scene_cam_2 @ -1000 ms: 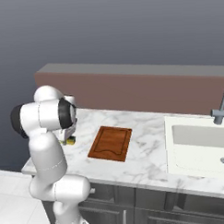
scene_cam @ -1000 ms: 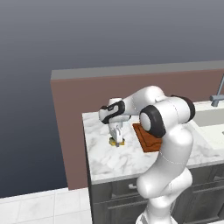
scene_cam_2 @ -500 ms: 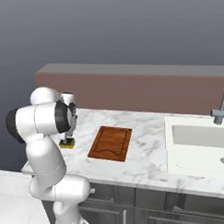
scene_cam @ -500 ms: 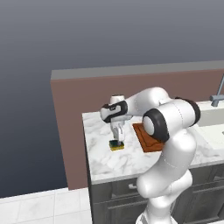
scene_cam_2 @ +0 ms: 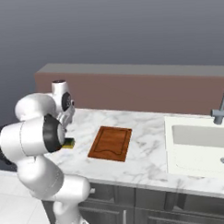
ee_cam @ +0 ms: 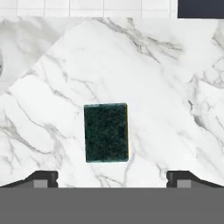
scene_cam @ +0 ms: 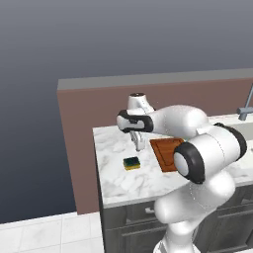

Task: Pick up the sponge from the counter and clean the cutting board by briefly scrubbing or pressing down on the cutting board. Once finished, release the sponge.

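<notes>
The sponge (scene_cam: pixel 131 162) lies flat on the white marble counter (scene_cam: pixel 116 184), its dark green top (ee_cam: pixel 106 132) facing up, just left of the reddish-brown cutting board (scene_cam: pixel 168 153). My gripper (scene_cam: pixel 138 144) hangs a little above and behind the sponge, pointing down at it. In the hand view the gripper (ee_cam: pixel 113 178) is open, its fingertips (ee_cam: pixel 43 177) far apart with nothing between them, and the sponge sits on the counter below, apart from both tips. In the right base view the sponge (scene_cam_2: pixel 68 143) peeks out from behind my arm, left of the cutting board (scene_cam_2: pixel 110 143).
A reddish-brown back wall (scene_cam: pixel 94 106) runs behind the counter. A sink (scene_cam_2: pixel 203 144) with a grey faucet (scene_cam_2: pixel 222 106) is set in the counter to the right of the board. The counter's left edge (scene_cam: pixel 97 163) lies close to the sponge, with floor tiles below.
The gripper has risen off the sponge and drawn back a little towards the wall. The sponge stays on the counter, now uncovered.
</notes>
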